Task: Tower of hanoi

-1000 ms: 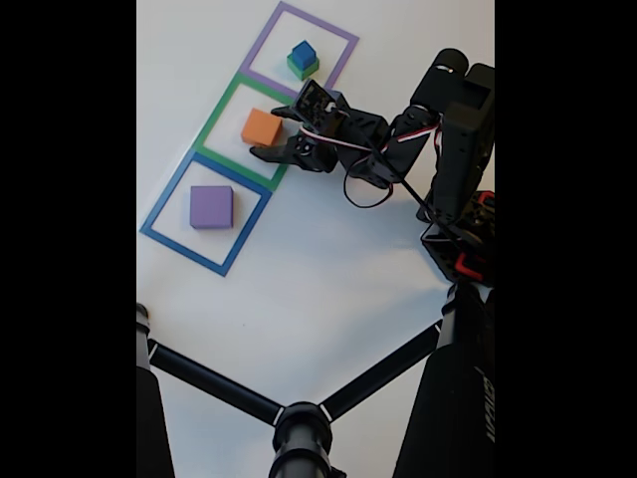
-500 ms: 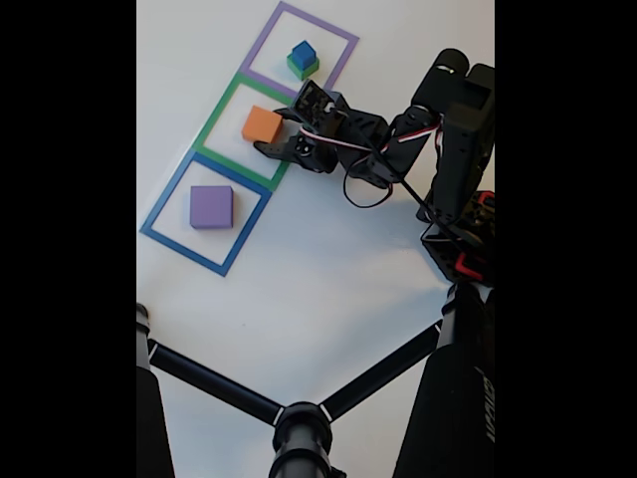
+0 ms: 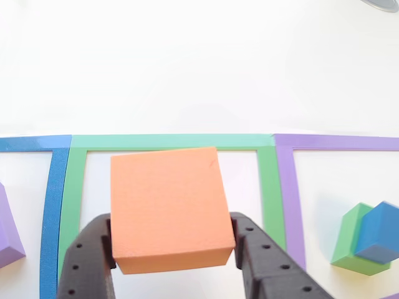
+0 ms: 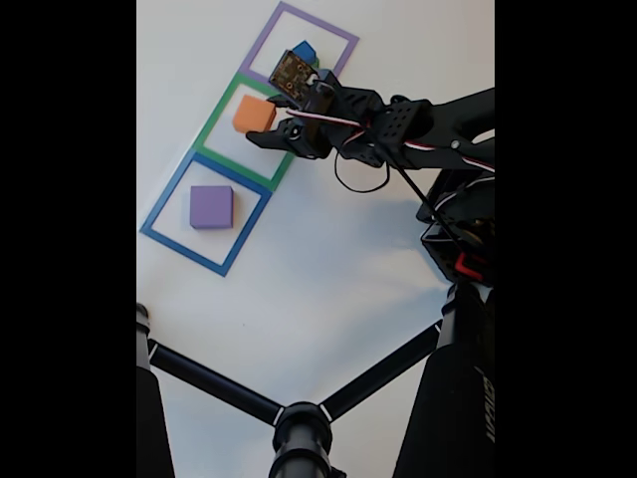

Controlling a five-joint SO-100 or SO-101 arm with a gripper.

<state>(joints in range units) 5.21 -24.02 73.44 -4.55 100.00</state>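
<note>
In the other view, my gripper [image 3: 171, 249] has one black finger [image 3: 87, 261] on each side of the orange block [image 3: 167, 208], squeezing it inside the green square outline [image 3: 269, 187]. On the left, the purple block [image 3: 9, 233] peeks in from the blue square outline [image 3: 53, 205]. On the right, the blue cube [image 3: 380, 232] sits on the green block [image 3: 348, 246]. The fixed view shows the whole purple block [image 4: 211, 207] lying flat, and the arm [image 4: 398, 129] reaching in from the right.
</note>
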